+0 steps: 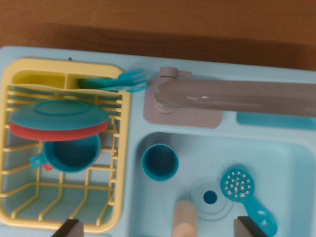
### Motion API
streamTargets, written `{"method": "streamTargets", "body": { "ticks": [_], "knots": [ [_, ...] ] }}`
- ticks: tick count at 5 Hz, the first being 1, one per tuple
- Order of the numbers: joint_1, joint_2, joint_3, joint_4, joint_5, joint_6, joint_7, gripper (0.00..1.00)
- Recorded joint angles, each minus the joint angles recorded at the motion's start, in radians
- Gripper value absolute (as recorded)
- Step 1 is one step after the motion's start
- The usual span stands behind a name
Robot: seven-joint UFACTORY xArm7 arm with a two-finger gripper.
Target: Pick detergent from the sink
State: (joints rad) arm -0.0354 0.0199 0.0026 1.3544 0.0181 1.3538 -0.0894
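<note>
Nothing has yet been grasped. The black two-fingered gripper [158, 228] is seen spread wide and empty at the bottom edge. Between its fingers, at bottom centre, a beige cylindrical plastic bottle [185, 218], judged to be the detergent, lies inside the light-blue plastic sink basin [291, 163]. Descent, closing and lifting remain.

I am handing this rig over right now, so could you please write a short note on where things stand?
Pincer: open, empty, over the sink basin; only its two dark tips show at the wrist view's bottom edge.
Detergent: probably the beige bottle top between the tips, by the drain; mostly cut off, so confirm.
Also in the basin: blue cup, blue strainer spoon.
Done: pincer is above the bottle.
Left: descend, close, lift out.
</note>
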Motion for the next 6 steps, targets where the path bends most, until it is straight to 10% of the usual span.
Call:
{"method": "streamTargets", "body": {
  "ticks": [6],
  "knots": [
    [-0.0074,0.001,-0.009,-0.134,0.0108,-0.134,-0.025,0.00]
  ]
}}
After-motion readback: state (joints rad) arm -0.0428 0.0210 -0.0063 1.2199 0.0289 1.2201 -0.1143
